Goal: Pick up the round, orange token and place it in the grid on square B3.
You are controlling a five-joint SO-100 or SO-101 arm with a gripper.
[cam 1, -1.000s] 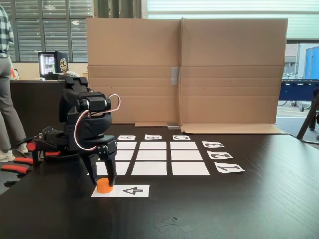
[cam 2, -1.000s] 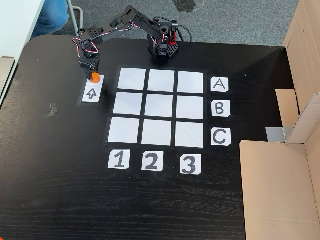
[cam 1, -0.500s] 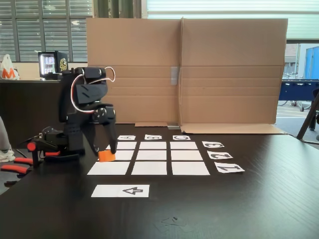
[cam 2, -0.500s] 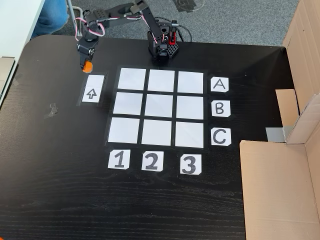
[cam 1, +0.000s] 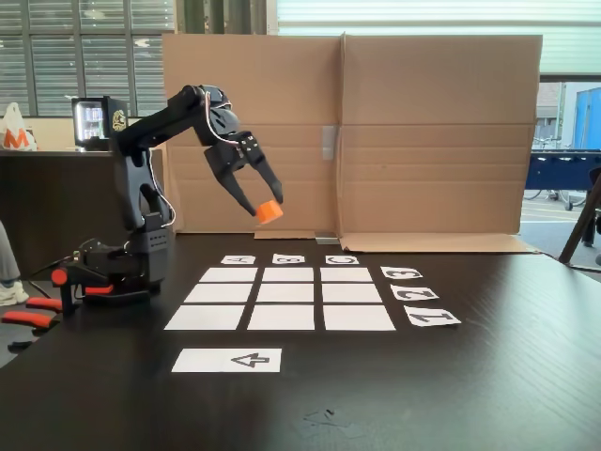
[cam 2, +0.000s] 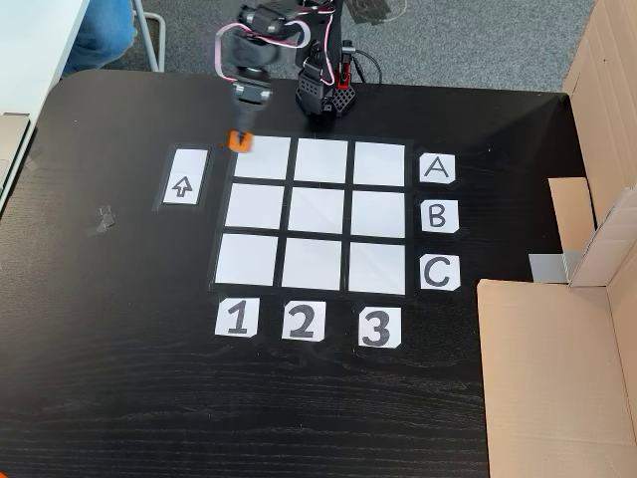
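The small orange token hangs high above the white nine-square grid, at its eleven o'clock corner; square B3 lies bare.

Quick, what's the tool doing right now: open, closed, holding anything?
Tool: closed on the orange token, held in the air above the table.

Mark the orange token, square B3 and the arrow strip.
token (cam 1: 269, 211): a fixed view from the side, its orange side face, held between the gripper fingers.
square B3 (cam 2: 378, 214): a fixed view from above, middle of the white rectangle.
arrow strip (cam 2: 184, 177): same view, white paper above the arrow.
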